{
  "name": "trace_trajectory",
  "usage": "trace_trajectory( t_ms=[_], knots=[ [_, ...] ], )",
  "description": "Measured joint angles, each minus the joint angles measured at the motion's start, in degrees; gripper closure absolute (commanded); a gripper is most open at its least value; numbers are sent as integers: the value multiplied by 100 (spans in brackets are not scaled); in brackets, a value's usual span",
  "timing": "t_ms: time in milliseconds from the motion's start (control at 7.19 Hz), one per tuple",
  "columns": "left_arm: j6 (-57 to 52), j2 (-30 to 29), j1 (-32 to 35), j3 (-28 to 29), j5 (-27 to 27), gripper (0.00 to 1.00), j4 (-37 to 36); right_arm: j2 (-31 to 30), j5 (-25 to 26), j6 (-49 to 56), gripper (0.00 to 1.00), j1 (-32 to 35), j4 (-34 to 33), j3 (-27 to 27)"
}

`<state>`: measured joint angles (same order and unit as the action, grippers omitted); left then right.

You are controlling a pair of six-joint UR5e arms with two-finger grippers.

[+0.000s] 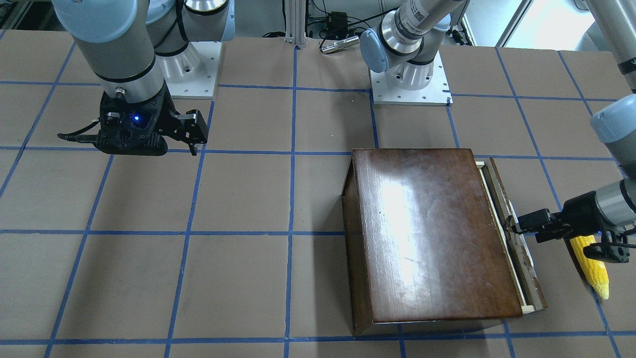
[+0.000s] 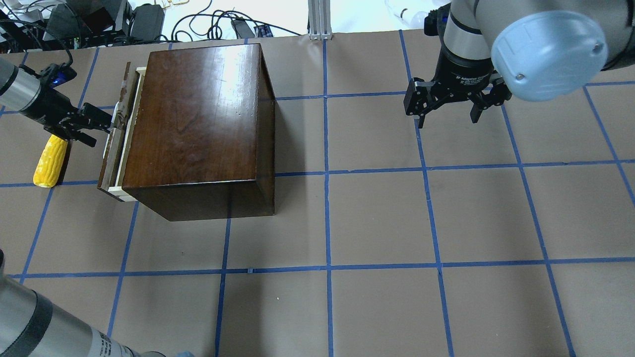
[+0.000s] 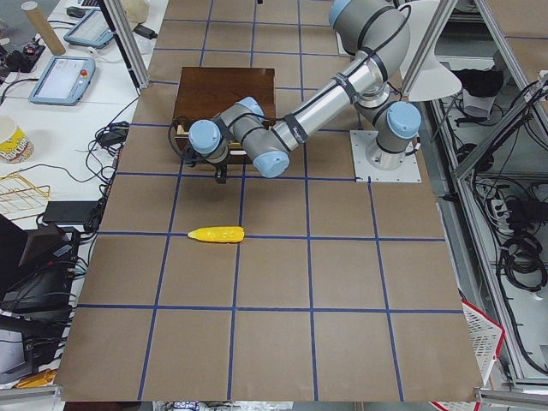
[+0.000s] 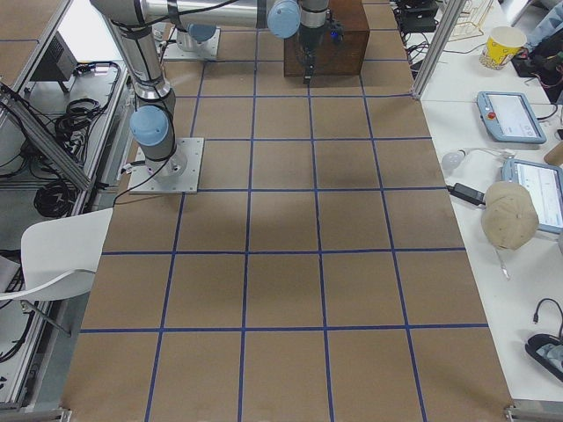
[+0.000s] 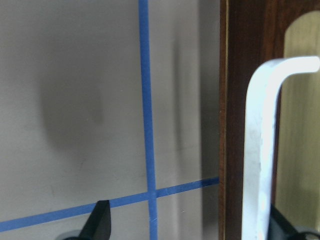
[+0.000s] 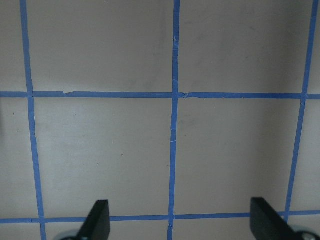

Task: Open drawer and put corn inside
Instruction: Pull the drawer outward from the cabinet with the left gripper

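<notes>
The dark-brown wooden box [image 2: 198,114] stands on the table's left half. Its drawer [image 2: 115,148] is pulled out a crack, and a pale-wood rim shows behind the dark front panel [image 1: 516,248]. My left gripper [image 2: 101,121] is open at the drawer's whitish handle [image 5: 260,150]. The handle lies between the fingers, close to one fingertip [image 5: 280,227]. The yellow corn [image 2: 49,161] lies on the table just beyond the drawer front, under my left wrist, and also shows in the front-facing view [image 1: 591,266]. My right gripper [image 2: 446,119] is open and empty, hovering over bare table far from the box.
The table is brown paper with a blue tape grid [image 6: 172,95]. Both arm bases [image 1: 410,87] are bolted at the robot's edge. Side benches hold tablets [image 4: 510,114], a cup [image 4: 503,44] and cables.
</notes>
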<state>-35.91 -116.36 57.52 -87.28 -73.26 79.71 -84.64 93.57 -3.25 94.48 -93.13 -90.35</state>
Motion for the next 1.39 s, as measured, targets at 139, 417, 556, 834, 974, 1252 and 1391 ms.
trace_trajectory(
  t_ms=[139,417,556,834,974,1252,1391],
  knots=[
    [-8,0,-2,30,-32,0,0,0,-3,0,0,0,0,0],
    [-76,-25,-4,130,-141,0,1,0,-6,0,0,0,1,0],
    [-167,-55,-6,176,-172,0,1,0,-6,0,0,0,1,0],
    [-241,-95,-12,254,-200,0,0,0,-6,0,0,0,3,0],
    [-252,-109,-38,274,-204,0,0,0,-6,0,0,0,5,0],
    [-385,-141,-174,307,-219,0,-3,0,-6,0,0,0,5,0],
    [-463,-158,-213,348,-260,0,-2,0,-6,0,0,0,4,0]
  ],
)
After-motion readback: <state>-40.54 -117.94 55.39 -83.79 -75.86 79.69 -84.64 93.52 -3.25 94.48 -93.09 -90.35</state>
